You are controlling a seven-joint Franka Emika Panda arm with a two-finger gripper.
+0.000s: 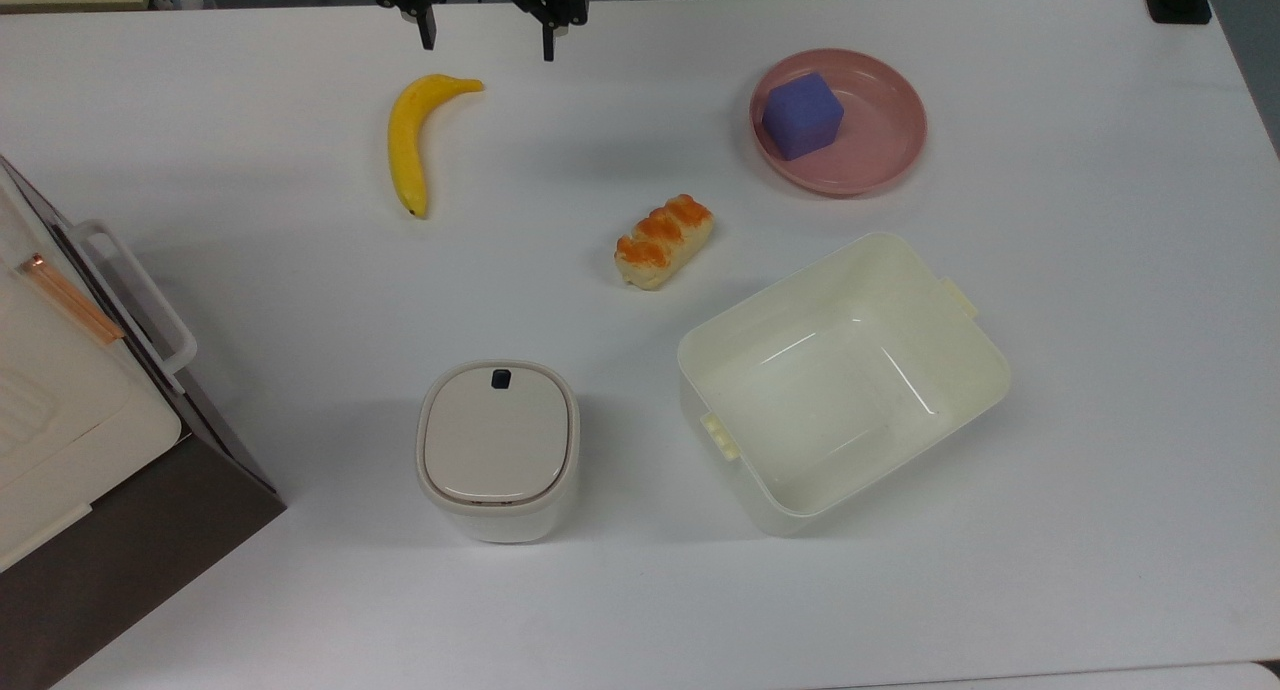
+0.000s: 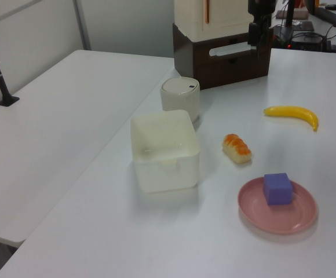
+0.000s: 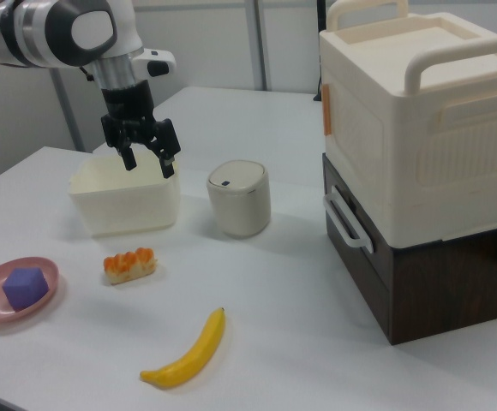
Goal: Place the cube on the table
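Observation:
The blue-purple cube [image 1: 802,116] rests in a pink round plate [image 1: 885,140] on the white table [image 1: 1080,270]; the left view has the cube [image 2: 278,188] on the plate [image 2: 298,215] near its bottom right, and the right view has the cube [image 3: 24,287] at its left. My gripper [image 1: 488,42] hangs open and empty at the far edge in the top view, well to the left of the plate and above the banana. In the right view the gripper [image 3: 149,161] is high over the table, fingers spread.
A banana [image 1: 410,140], a bread roll [image 1: 663,240], a cream rectangular tub [image 1: 845,380] and a lidded white canister [image 1: 498,450] lie on the table. A cream box stack on a brown base [image 3: 428,171] stands at the top view's left edge.

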